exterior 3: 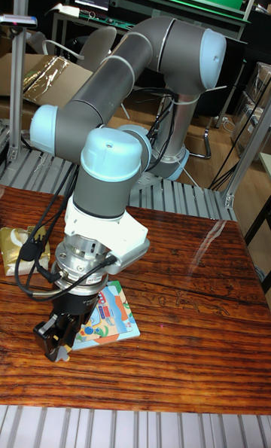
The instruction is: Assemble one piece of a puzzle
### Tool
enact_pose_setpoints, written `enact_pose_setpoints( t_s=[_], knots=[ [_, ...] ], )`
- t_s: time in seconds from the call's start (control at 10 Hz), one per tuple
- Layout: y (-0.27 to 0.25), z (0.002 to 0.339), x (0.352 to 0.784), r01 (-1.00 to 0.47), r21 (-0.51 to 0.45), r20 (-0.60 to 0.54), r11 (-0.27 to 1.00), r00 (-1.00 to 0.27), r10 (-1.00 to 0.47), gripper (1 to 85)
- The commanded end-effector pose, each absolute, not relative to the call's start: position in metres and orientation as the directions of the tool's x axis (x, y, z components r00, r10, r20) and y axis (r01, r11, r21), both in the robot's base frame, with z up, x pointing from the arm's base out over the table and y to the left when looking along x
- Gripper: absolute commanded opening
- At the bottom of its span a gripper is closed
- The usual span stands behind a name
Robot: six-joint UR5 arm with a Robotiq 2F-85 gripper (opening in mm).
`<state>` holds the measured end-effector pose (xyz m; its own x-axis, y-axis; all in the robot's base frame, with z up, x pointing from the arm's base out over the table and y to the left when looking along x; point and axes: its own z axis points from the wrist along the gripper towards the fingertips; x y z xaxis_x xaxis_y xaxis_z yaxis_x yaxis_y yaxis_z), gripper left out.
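Tall fixed view: one arm reaches down over a dark wooden table (188, 305), its wrist turned toward the camera.
Puzzle: a colourful square puzzle board (113, 318) lies flat on the table, near the front left, partly hidden behind the gripper.
Gripper: the gripper (56, 342) hangs low at the puzzle's left front corner, close to the table top.
Jaws: the black body hides the tips, so I cannot tell whether the jaws are spread or pressed together, nor whether a piece sits between them.
Piece: a small grey and yellow puzzle piece shows at the gripper's tips, just left of the board's front left corner.
Other things: a yellowish packet (21, 248) lies at the table's left edge, well apart from the puzzle.
Step in hand: judging by the low pose at the board's corner, this looks like picking up the loose piece beside the board.
Next move: it calls for getting a grip on the loose piece and then carrying it to the board, without shoving the board across the table.
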<state>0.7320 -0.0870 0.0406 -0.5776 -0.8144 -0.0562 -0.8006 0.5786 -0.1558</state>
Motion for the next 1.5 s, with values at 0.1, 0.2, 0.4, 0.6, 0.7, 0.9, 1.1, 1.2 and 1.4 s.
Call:
enact_pose_setpoints(
  t_s=[0.1, 0.2, 0.4, 0.6, 0.7, 0.9, 1.1, 1.2, 1.4],
  knots=[
    [-0.0873, 0.0412, 0.7322, -0.797, -0.152, -0.062, 0.584, -0.582, -0.811, 29.7],
    [-0.0877, 0.0413, 0.7321, -0.797, -0.153, -0.061, 0.584, -0.582, -0.811, 29.7],
    [-0.0878, 0.0413, 0.7321, -0.797, -0.153, -0.061, 0.584, -0.582, -0.811, 29.3],
    [-0.0878, 0.0413, 0.7321, -0.797, -0.153, -0.061, 0.584, -0.582, -0.811, 29.3],
    [-0.0882, 0.0413, 0.7321, -0.797, -0.154, -0.059, 0.583, -0.582, -0.811, 29.0],
    [-0.0887, 0.041, 0.7311, -0.798, -0.153, -0.058, 0.584, -0.582, -0.811, 29.0],
    [-0.0896, 0.0402, 0.7323, -0.792, -0.153, -0.063, 0.591, -0.589, -0.806, 28.0],
    [-0.0888, 0.0396, 0.7321, -0.795, -0.151, -0.064, 0.588, -0.586, -0.808, 28.3],
    [-0.0876, 0.0393, 0.7308, -0.802, -0.145, -0.061, 0.58, -0.578, -0.814, 28.3]
  ],
)
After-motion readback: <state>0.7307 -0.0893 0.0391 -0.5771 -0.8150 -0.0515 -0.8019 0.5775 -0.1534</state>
